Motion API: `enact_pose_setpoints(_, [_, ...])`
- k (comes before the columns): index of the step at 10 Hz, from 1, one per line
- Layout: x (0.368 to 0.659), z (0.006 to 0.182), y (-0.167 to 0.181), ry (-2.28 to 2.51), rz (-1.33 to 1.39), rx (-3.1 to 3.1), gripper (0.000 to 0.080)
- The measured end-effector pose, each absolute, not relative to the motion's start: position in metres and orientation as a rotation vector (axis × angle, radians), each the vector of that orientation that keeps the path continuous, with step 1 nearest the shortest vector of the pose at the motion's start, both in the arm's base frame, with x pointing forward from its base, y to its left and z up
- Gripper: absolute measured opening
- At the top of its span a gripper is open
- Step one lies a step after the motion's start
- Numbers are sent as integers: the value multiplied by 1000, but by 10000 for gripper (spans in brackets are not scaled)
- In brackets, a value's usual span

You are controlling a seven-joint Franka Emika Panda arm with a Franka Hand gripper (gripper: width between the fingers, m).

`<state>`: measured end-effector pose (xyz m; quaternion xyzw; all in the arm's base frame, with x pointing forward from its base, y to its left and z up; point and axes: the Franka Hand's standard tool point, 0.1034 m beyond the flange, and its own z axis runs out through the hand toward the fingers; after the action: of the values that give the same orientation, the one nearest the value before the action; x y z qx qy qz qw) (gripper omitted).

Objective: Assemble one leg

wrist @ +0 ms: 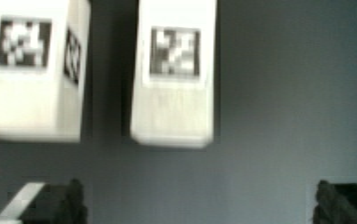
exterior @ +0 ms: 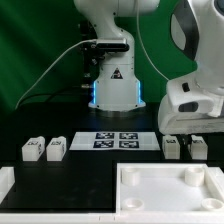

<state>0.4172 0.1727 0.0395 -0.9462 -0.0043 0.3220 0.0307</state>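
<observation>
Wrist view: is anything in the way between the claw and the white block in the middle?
Nothing visible. The gripper is open, and only bare dark table lies between its fingers and the leg. A second leg stands close beside it, off to the side of the path, not across it.

Leg: smooth matt white plastic, with a flat black-and-white printed tag; tray is the same white plastic with a slight sheen. Table is dark and matt, marker board looks like thin white printed sheet. Arm shell is glossy white plastic, green backdrop matt and cloth-like.
</observation>
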Motion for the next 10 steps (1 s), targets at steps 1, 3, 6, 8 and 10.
enact_pose_setpoints(1, [417, 37, 174, -24, 1110, -2876, 649])
enact_pose_setpoints(3, [417, 35, 173, -29, 1249, -2821, 649])
enact_pose_setpoints(6, [416, 32, 174, -27, 1243, -2824, 649])
enact_pose_setpoints(8, [399, 20, 173, -28, 1299, -2808, 649])
enact_pose_setpoints(10, [386, 11, 175, 16, 1348, -2811, 649])
